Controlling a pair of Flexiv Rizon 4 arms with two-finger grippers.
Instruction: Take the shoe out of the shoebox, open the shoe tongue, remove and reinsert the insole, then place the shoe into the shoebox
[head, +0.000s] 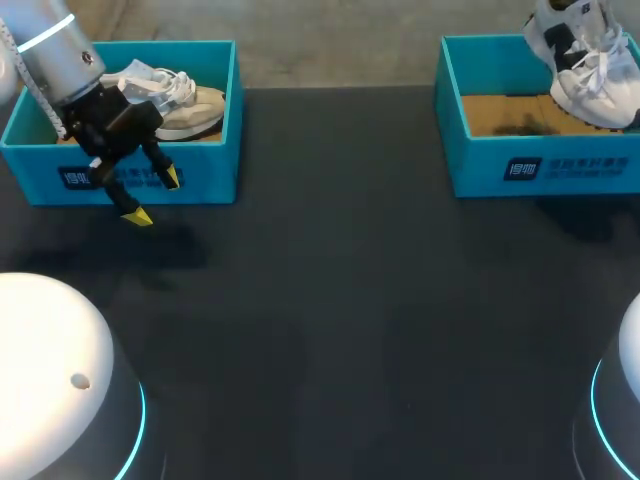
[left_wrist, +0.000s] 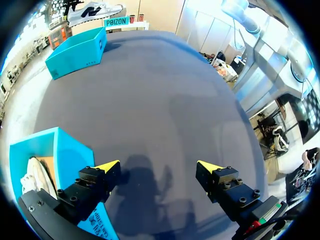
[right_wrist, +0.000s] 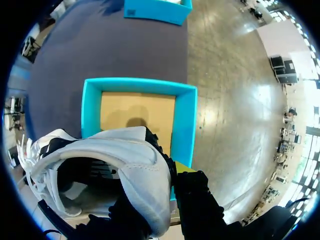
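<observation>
Scene: Two teal shoeboxes sit at the far side of a dark surface (head: 350, 300), the left shoebox (head: 205, 175) in the upper left of the head view and the right shoebox (head: 480, 165) in the upper right.

Task's shoe: The white shoe (head: 585, 70), trimmed in black, hangs in the air over the right end of the right shoebox, clear of its bare cardboard floor.

Head view only: A beige shoe (head: 195, 108) lies in the left shoebox. The left tool (head: 153, 197) hangs just in front of that box's front wall, fingers apart on nothing.

Right wrist view only: The right tool (right_wrist: 167, 172) is clamped on the white shoe's collar. One yellow fingertip (right_wrist: 183, 167) shows outside the wall, the other is hidden inside, and the shoe's mouth gapes toward the camera.

Left wrist view only: The white shoe appears side-on above the far box, sole down and roughly level.

Axis: In the head view the white shoe's length runs diagonally from upper left toward the right edge; its toe end is hard to read. The beige shoe lies along its box, rounded end toward the right wall.

Count: Two shoeboxes, two shoes, two tools.
</observation>
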